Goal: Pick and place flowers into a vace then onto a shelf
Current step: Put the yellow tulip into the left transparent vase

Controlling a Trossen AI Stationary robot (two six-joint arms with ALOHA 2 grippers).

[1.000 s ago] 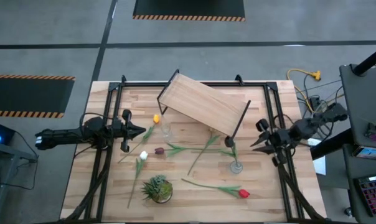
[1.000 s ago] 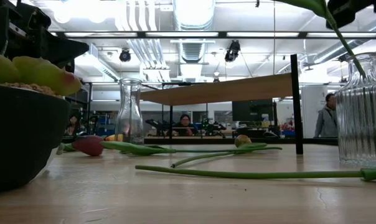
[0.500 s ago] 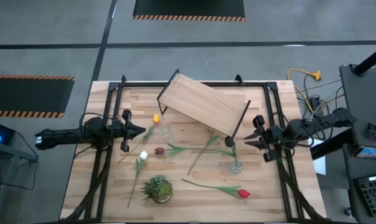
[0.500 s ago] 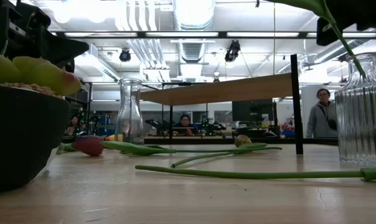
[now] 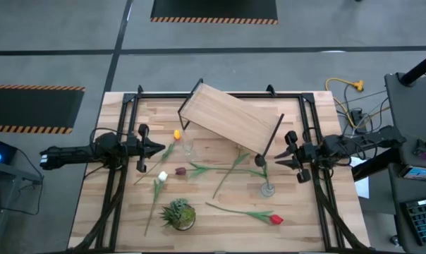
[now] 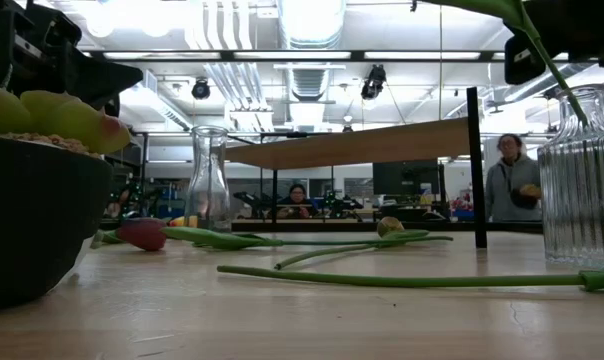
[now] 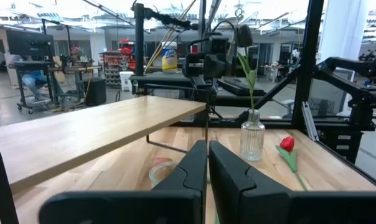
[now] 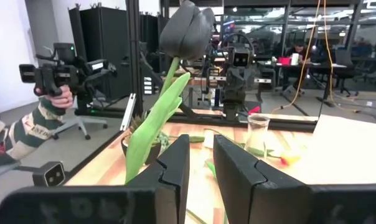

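Note:
The wooden shelf (image 5: 230,118) stands on black legs at the table's far middle. A ribbed glass vase (image 5: 268,188) near the right holds a dark tulip (image 8: 187,25) that leans out of its neck. A second, empty vase (image 5: 188,147) stands by the yellow tulip (image 5: 176,134). White (image 5: 162,176), maroon (image 5: 180,171) and red (image 5: 275,219) tulips lie flat on the table. My right gripper (image 5: 278,161) is open, level, just right of the dark tulip, with the stem ahead of its fingers. My left gripper (image 5: 159,148) is shut, waiting left of the empty vase.
A small potted plant (image 5: 178,214) sits near the front edge, left of middle. Another tulip (image 5: 230,173) lies under the shelf's near edge. Black frame rails (image 5: 118,176) run along both table sides. People stand and sit in the room beyond.
My right gripper has moved toward the table's left, nearer to the dark tulip. A person in the room behind has walked to the left. The flowers and vases have stayed where they were.

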